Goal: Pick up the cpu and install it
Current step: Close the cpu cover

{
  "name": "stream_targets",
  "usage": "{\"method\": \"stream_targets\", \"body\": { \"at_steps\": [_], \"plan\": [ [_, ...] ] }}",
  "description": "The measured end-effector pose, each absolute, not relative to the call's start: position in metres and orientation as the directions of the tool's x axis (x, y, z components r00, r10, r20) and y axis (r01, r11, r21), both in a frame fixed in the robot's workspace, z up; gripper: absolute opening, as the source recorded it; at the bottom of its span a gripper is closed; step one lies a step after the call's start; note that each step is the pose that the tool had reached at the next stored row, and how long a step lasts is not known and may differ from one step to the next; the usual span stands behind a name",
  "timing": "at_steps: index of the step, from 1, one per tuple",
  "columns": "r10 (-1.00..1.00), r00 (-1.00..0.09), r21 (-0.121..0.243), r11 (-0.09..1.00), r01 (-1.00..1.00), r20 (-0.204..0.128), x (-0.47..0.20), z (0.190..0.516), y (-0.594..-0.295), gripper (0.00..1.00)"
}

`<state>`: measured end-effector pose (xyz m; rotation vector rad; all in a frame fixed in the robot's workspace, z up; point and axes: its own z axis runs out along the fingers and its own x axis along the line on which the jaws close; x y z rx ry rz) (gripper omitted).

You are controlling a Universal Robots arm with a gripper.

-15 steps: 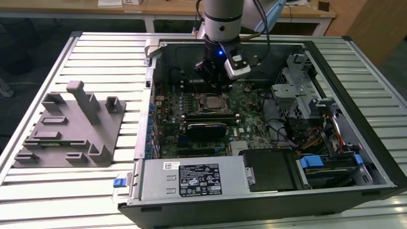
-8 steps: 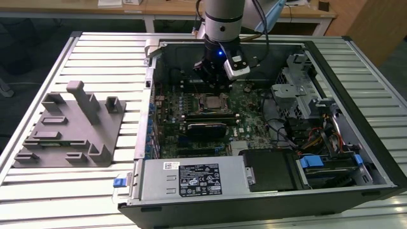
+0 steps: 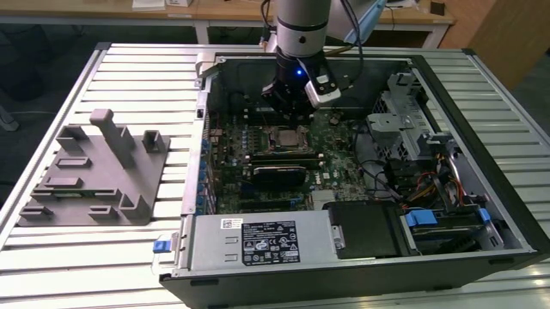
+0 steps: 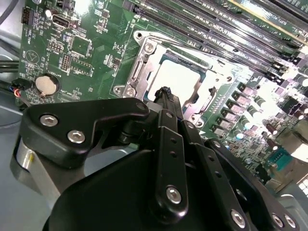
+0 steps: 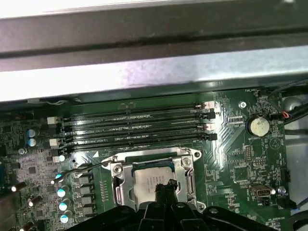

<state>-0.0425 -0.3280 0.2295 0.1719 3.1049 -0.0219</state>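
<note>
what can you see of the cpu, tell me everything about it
The cpu is a small flat square chip with a pale silvery metal top that glares under the light. It lies flat in the socket on the green board inside the open computer case, with the socket's metal frame around its edges. The shut gripper hangs right over one edge; whether it touches the chip cannot be told.

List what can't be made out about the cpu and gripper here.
- cpu markings: glare whitens its top in the second wrist view.
- Part of the cpu: covered by the gripper in the first wrist view.
- Gripper-to-cpu contact: undecidable in either wrist view.
- cpu seating in the socket: too small in the exterior view.
</note>
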Motion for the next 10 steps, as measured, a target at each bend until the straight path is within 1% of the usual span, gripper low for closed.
{"method": "stream_targets", "body": {
  "at_steps": [10],
  "plan": [
    [0.100, -0.994, -0.011, 0.995, 0.101, -0.042, -0.0489, 0.2224, -0.3296, 0.11]
  ]
}}
